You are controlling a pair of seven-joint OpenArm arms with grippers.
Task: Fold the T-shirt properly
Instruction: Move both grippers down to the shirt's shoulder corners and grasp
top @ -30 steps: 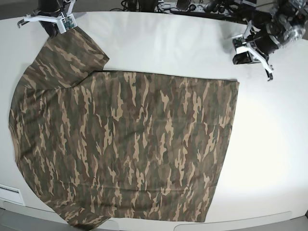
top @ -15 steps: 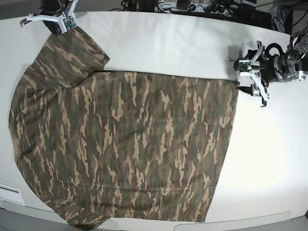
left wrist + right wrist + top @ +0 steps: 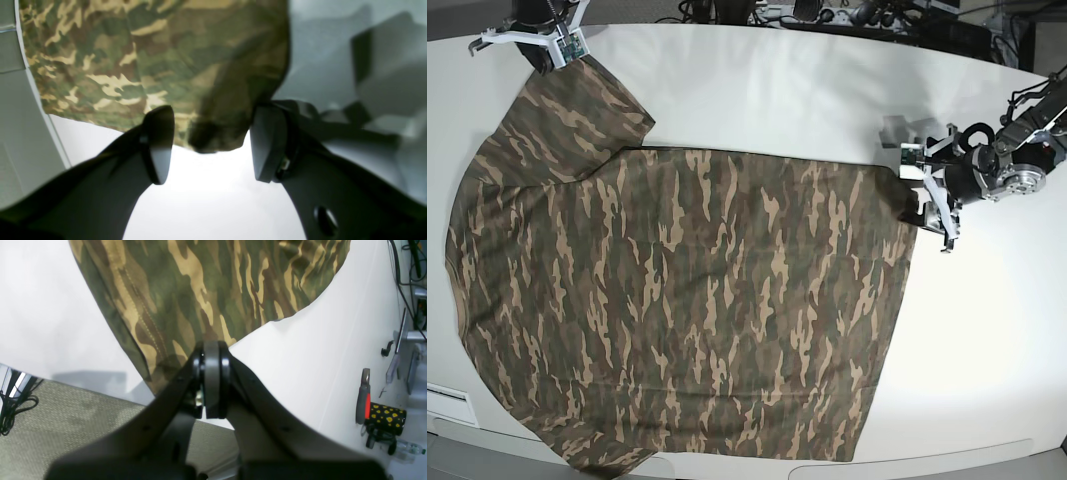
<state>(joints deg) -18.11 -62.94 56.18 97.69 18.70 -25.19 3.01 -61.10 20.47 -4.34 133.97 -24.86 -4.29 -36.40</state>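
Note:
The camouflage T-shirt [image 3: 697, 300] lies spread flat on the white table [image 3: 767, 100], sleeve at the far left and hem at the right. My left gripper [image 3: 922, 192] stands open at the hem's far right corner. In the left wrist view that corner [image 3: 213, 133] lies between the two dark fingers [image 3: 160, 143] of the left gripper [image 3: 213, 146], and the cloth is not pinched. My right gripper [image 3: 557, 52] sits at the far left, shut and empty above the sleeve's tip. The right wrist view shows the right gripper [image 3: 211, 373] with pads pressed together on nothing, well above the sleeve.
Cables and equipment [image 3: 827, 15] line the table's back edge. A black mug with yellow spots [image 3: 387, 415] and a red-handled tool [image 3: 365, 400] lie on the table beyond the sleeve. Carpeted floor [image 3: 66, 413] shows past the table edge. A white panel [image 3: 447, 405] sits at the front left.
My left arm has come down from the back right to the shirt's hem corner, and its gripper has gone from shut to open. The right gripper has stayed above the sleeve.

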